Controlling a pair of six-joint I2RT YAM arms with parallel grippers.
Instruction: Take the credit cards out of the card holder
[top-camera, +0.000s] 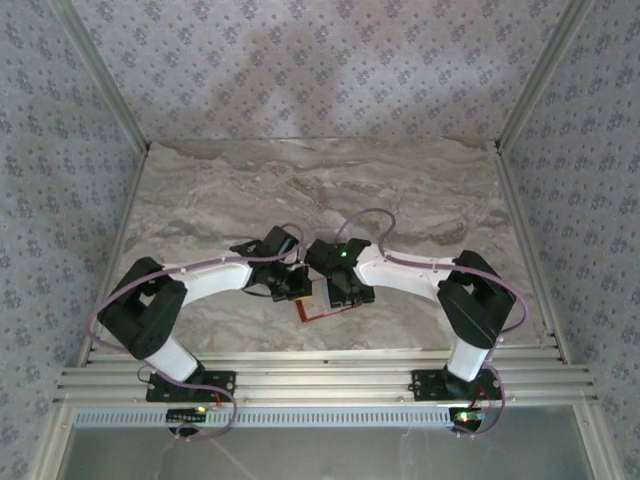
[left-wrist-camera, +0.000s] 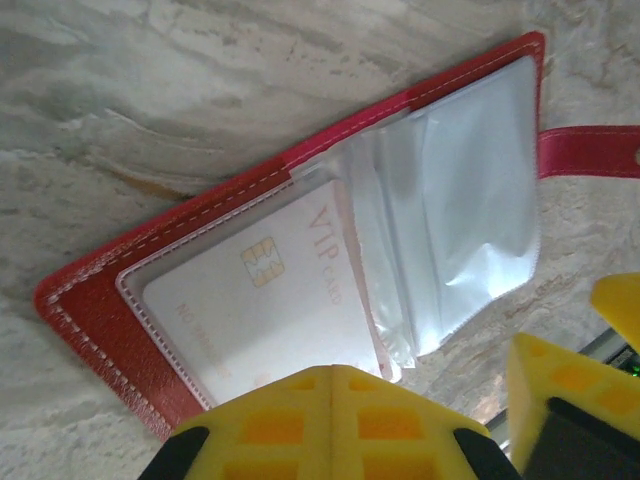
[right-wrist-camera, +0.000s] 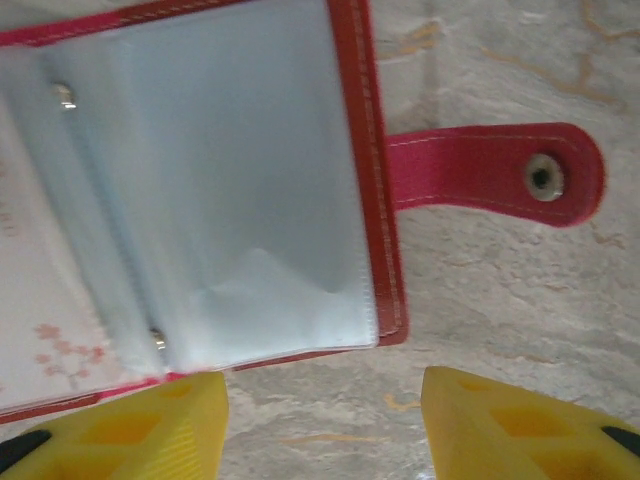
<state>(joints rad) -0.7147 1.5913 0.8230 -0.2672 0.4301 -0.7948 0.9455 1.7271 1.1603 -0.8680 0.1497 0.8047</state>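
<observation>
The red card holder (left-wrist-camera: 95, 300) lies open on the marble table, its clear sleeves (left-wrist-camera: 470, 200) fanned out and its snap tab (right-wrist-camera: 500, 175) stretched to one side. A white credit card (left-wrist-camera: 250, 310) with a chip and "VIP" print sits inside a sleeve. My left gripper (left-wrist-camera: 333, 375) is shut, its yellow tips pressed together at the card's near edge. My right gripper (right-wrist-camera: 320, 420) stands open just past the holder's edge, with bare table between its fingers. In the top view the holder (top-camera: 312, 308) lies between the left gripper (top-camera: 293, 285) and the right gripper (top-camera: 350, 290).
The marble table (top-camera: 320, 190) stretches away behind the arms, with patterned walls on three sides. A metal rail (top-camera: 320, 380) runs along the near edge. The right gripper's yellow fingers (left-wrist-camera: 560, 390) stand close beside the left one.
</observation>
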